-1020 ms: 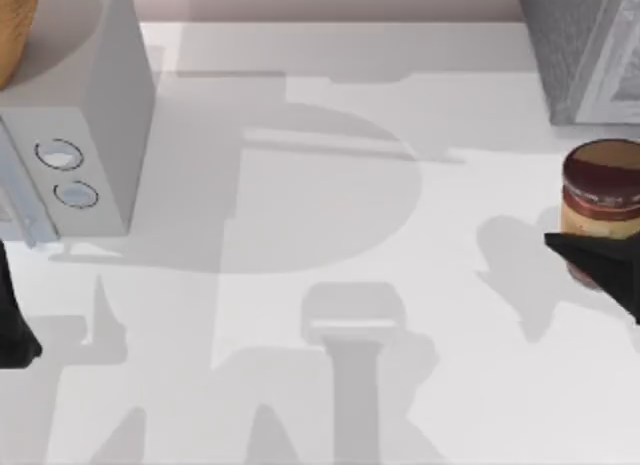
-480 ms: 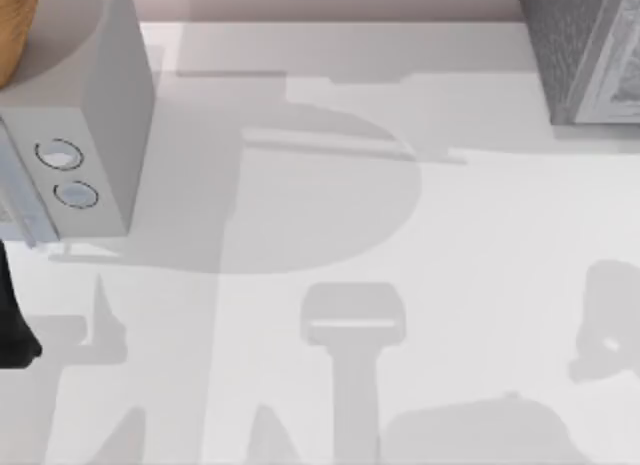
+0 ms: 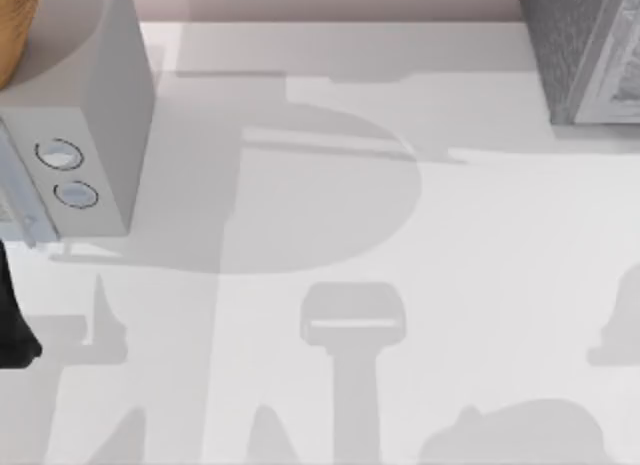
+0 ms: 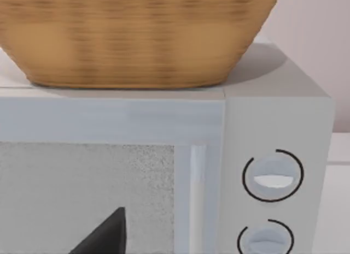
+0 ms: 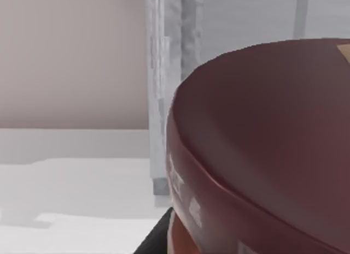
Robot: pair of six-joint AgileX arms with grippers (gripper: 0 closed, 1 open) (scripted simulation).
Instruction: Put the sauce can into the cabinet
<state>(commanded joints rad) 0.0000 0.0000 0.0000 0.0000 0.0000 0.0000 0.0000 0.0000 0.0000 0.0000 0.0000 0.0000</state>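
Observation:
The sauce can (image 5: 262,145) sits very close in the right wrist view, its dark maroon lid uppermost. A dark tip of my right gripper shows just below the can, which is off the table and held. Behind the can stands the cabinet (image 5: 169,74), grey with a paler framed front. In the top view the cabinet (image 3: 585,55) is at the back right corner. My left arm (image 3: 12,325) rests parked at the table's left edge, and a dark part of its gripper (image 4: 104,237) faces the white box.
A white box with two round dials (image 3: 80,115) stands at the back left, with a woven basket (image 3: 12,25) on top. The left wrist view shows the same box (image 4: 273,128) and basket (image 4: 136,41). Arm shadows fall on the table's right front.
A second ago the sauce can stood at the table's right edge with my right gripper at it. Both have left the top view, and their shadow has drifted right.

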